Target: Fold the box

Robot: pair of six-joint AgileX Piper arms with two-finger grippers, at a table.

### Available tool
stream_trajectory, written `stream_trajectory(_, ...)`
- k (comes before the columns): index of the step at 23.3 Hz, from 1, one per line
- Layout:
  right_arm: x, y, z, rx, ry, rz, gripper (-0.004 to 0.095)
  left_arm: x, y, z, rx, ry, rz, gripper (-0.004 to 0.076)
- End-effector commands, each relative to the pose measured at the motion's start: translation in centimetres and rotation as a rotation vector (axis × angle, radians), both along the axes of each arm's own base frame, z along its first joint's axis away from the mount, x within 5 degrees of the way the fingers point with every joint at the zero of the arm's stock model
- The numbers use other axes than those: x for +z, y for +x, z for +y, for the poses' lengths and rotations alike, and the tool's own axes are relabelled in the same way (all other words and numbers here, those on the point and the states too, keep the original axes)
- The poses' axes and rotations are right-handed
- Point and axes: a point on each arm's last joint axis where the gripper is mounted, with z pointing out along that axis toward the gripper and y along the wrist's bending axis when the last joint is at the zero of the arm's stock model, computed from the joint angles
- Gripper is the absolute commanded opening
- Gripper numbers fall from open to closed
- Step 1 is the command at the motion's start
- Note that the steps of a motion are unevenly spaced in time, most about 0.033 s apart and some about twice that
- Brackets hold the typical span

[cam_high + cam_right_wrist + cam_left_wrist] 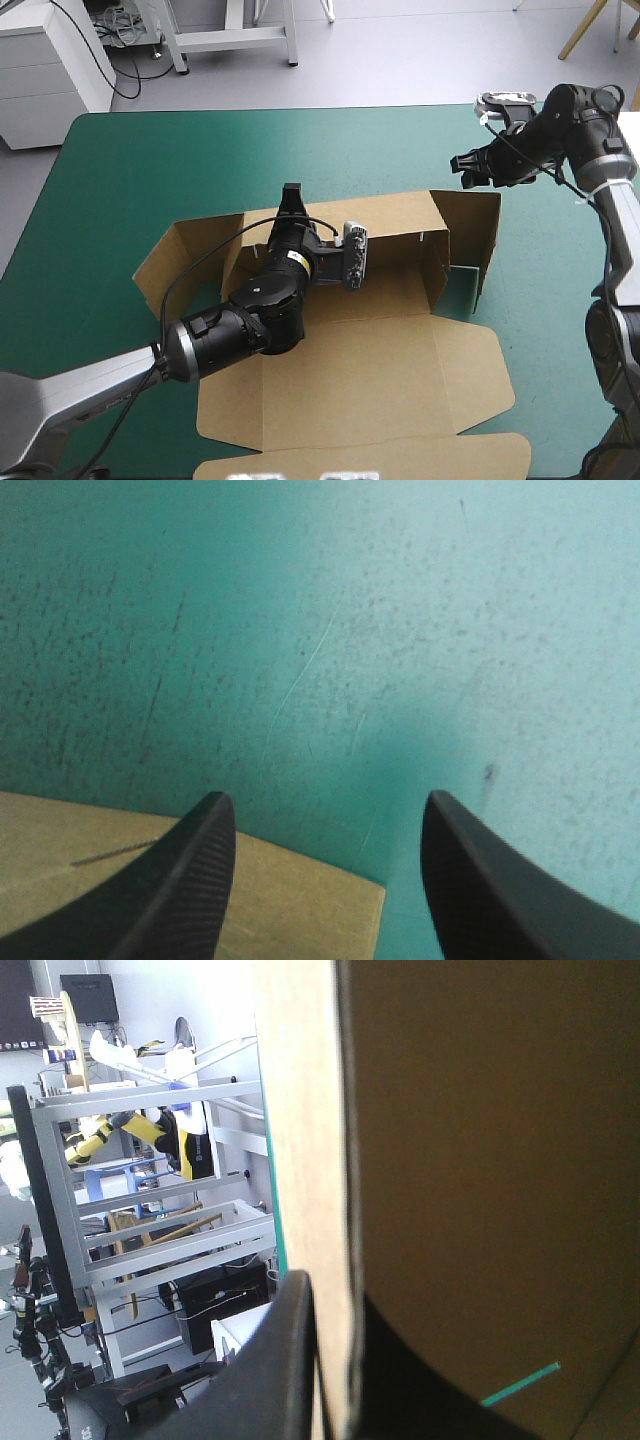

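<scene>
Left wrist view alone shows left hand [335,1305] clamped on a raised wall of the box [500,1160]. Right hand [325,815] released, fingers apart, over teal-green desk [350,630] at a box corner.

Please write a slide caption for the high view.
Left gripper holds the box's raised back wall; right gripper hovers open above its right corner.

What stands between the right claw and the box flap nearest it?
Nothing visible. The right claw hangs open over the teal-green cover, and a corner of the box already reaches in beside one finger.
</scene>
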Motion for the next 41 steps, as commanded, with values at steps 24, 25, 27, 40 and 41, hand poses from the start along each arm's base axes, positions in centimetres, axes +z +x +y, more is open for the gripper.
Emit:
stream_trajectory(24, -2.1, -14.2, 1.3, 0.097, 0.156, -0.343, 0.0482, -0.1, -1.0, -0.7, -0.035, -0.098, 0.08, -0.001)
stream_trajectory(25, -2.8, -14.9, 1.6, 0.141, 0.164, -0.367, 0.0482, -0.1, -1.0, -0.7, -0.035, -0.098, 0.08, -0.001)
stream_trajectory(27, -3.8, -16.0, 2.4, 0.202, 0.166, -0.386, 0.0482, -0.1, -1.0, -0.7, -0.035, -0.098, 0.08, -0.001)
stream_trajectory(40, -3.8, -17.0, 5.8, 0.321, 0.125, -0.518, 0.0482, -0.1, -1.0, -0.6, -0.023, -0.09, 0.081, -0.001)
stream_trajectory(41, -3.8, -17.0, 5.7, 0.318, 0.124, -0.522, 0.0482, -0.1, -1.0, -0.6, -0.023, -0.09, 0.081, -0.001)
